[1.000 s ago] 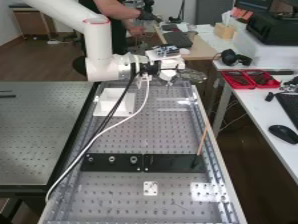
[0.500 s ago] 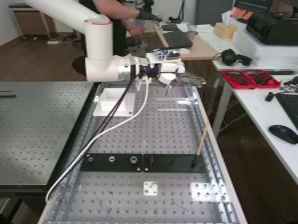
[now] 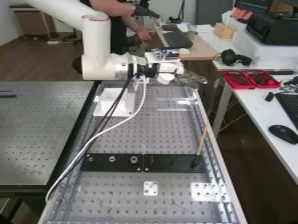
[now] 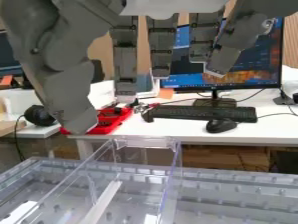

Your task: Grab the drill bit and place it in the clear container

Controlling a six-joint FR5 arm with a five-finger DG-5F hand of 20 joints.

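Item: your clear container, the landmark. It sits on the perforated bench, near the bench's far end in the high view.

Item: your hand, one, dark grey, empty and open. It is raised above the far side of the container. Its fingers point out nearly level, side by side, with the thumb well apart from them.

Item: drill bit. You cannot tell where it lies relative to the container.

Item: slender orange-brown rod, dark at its lower end, tilted. It stands nearer the high camera than the container, at the right end of the black plates; you cannot tell whether it is the drill bit.

Item: white box, across the bench from the container, to its left in the high view.

Item: small white plate, lying flat, nearer the high camera than the container.

Item: red trays, on the white desk to the container's right in the high view. The same desk holds a black mouse and a keyboard.
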